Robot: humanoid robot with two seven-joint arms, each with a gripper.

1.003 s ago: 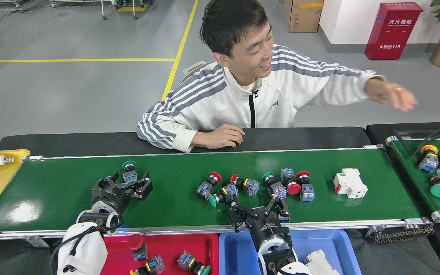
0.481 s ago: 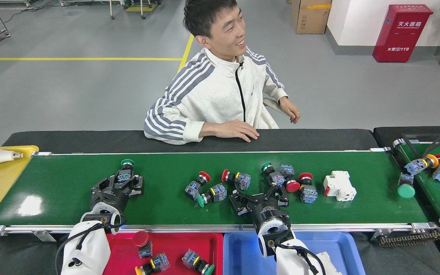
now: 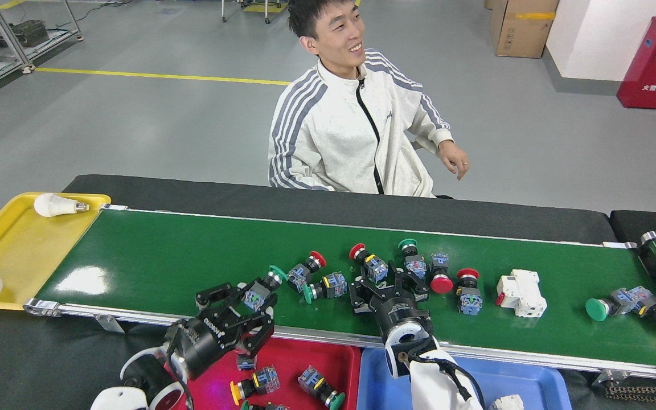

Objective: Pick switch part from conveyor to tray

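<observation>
- Two black grippers are showing above the near side of the conveyor (image 3: 151,256), a long glossy dark green belt with thin silver rails.
- The left gripper (image 3: 241,307) is clenching a switch part (image 3: 264,288), a small grey-blue block with a black neck and a green mushroom cap, and is holding it tilted over the near rail, just above the red tray (image 3: 346,356).
- Several similar parts are already lying in that red tray.
- The right gripper (image 3: 388,283) is sitting low over the belt with its fingers closing, right beside a cluster of red-capped and green-capped switch parts (image 3: 413,265).
- A white breaker block (image 3: 521,292) is lying further right, apart from the cluster.
- The belt's left quarter is lying bare, giving wide open room; a yellow tray (image 3: 26,242) with two bulbs is butting its left end.
- A person in a striped white jacket (image 3: 351,136) is sitting behind the far edge.
- A blue tray (image 3: 533,390) is sitting below the right gripper.
</observation>
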